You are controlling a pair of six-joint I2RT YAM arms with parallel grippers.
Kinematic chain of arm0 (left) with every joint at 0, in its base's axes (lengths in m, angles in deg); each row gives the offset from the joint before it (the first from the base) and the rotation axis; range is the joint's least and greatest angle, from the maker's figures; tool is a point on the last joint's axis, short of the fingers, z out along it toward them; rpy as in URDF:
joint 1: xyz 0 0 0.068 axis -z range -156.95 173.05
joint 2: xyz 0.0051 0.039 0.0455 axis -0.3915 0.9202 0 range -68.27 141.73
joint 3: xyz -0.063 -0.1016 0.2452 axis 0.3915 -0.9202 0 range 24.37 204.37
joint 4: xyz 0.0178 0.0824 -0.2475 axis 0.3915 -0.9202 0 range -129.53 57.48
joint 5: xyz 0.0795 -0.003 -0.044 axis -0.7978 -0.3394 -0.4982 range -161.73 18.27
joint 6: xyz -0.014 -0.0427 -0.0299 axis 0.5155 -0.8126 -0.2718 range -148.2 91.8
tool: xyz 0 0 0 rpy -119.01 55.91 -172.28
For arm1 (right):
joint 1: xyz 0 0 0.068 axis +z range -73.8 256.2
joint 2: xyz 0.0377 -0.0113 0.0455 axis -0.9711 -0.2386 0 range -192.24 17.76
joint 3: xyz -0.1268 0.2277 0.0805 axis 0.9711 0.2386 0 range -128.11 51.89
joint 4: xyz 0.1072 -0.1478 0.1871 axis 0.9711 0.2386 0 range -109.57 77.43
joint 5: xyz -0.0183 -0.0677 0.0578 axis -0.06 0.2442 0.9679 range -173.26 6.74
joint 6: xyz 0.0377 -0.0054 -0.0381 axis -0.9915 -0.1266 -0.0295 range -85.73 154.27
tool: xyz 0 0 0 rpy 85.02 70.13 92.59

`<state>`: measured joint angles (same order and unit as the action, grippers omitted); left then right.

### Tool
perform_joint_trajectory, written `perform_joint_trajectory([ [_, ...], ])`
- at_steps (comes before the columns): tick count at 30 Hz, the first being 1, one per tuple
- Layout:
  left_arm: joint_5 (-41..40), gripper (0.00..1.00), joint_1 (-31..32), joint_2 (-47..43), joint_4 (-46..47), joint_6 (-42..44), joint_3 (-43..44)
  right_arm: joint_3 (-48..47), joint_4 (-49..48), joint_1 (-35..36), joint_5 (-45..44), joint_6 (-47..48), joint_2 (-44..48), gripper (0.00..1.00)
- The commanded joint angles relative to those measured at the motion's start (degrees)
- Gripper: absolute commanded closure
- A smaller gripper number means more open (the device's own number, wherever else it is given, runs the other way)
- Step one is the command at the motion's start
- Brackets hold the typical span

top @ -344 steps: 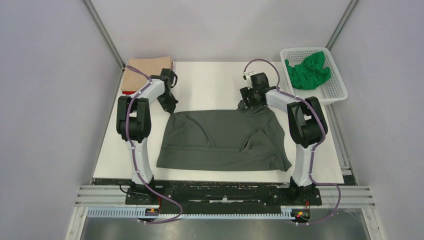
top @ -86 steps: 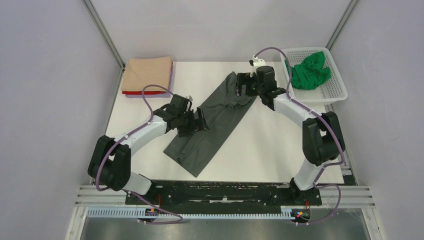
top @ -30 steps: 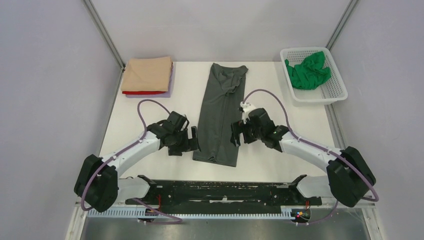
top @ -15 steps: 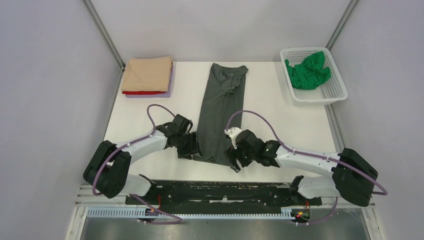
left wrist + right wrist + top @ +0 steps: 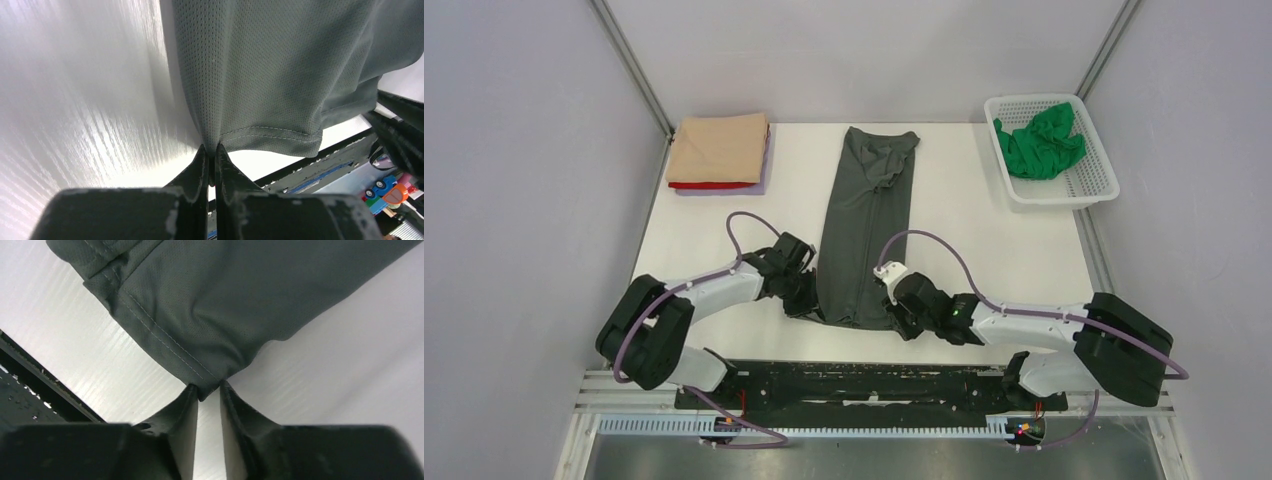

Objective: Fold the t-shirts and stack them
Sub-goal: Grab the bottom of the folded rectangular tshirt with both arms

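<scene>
At the white worktop's (image 5: pixel 984 250) near edge, the left gripper (image 5: pixel 211 156) was clamped tight on the near-left hem corner of the dark grey t-shirt (image 5: pixel 864 230). The right gripper (image 5: pixel 207 390) pinched its near-right corner. The shirt lay in a long folded strip reaching the far edge. A tan t-shirt (image 5: pixel 719 147) sat folded in the far-left corner, and a green t-shirt (image 5: pixel 1039 140) filled the basket (image 5: pixel 1096 183) at the far right. Plain grey walls (image 5: pixel 864 60) enclosed everything.

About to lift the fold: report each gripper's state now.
Left gripper: closed on the grey shirt, at its hem corner.
Right gripper: around the other corner; grip cannot be told.
</scene>
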<state>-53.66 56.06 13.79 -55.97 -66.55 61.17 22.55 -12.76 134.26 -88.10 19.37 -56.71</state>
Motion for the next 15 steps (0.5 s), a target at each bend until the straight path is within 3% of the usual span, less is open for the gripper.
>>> perform_joint_trajectory([
  [1,-1.2,0.95,0.7,-4.6,-3.3,0.5,-0.8,2.7,-2.7,1.5,0.3,-1.5,-0.2,0.89],
  [5,3.1,0.98,1.2,-5.5,-4.7,1.1,0.1,4.3,-6.3,3.1,3.5,-3.4,1.6,1.0],
  [11,3.7,0.98,1.2,-8.6,-7.0,1.3,4.3,1.8,-3.7,3.2,-0.9,-2.8,6.1,1.0],
  [15,3.5,0.98,1.1,-5.0,-6.2,1.7,10.9,-1.2,-4.2,0.6,-1.6,-2.2,5.2,1.0],
])
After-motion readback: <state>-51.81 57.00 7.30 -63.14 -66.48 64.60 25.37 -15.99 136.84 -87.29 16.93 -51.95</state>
